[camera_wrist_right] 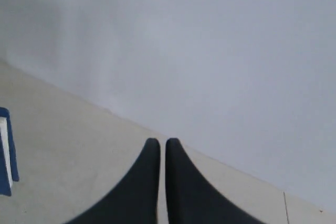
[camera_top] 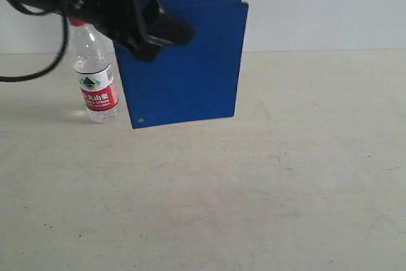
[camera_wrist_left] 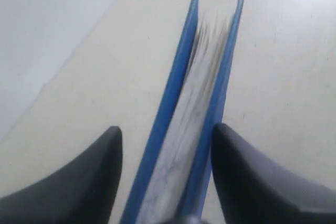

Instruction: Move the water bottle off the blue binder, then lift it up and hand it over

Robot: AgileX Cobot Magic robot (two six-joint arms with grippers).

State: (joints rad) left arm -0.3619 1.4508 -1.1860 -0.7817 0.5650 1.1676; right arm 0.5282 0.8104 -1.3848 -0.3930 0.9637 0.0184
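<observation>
The blue binder (camera_top: 187, 68) hangs upright and a little tilted above the table, and my left gripper (camera_top: 152, 33) is shut on its upper left corner. In the left wrist view the binder (camera_wrist_left: 173, 124), with its white pages showing edge-on, runs between the two dark fingers (camera_wrist_left: 94, 177) of that gripper (camera_wrist_left: 165, 129). The water bottle (camera_top: 95, 80) stands upright on the table just left of the binder; the left arm partly hides its red cap. My right gripper (camera_wrist_right: 158, 140) is shut on nothing, out of the exterior view, with a corner of the binder (camera_wrist_right: 6, 156) at the side of its view.
The beige table (camera_top: 254, 195) runs from the front to a pale wall (camera_top: 317, 4) behind. A black cable (camera_top: 44, 68) loops down from the left arm beside the bottle.
</observation>
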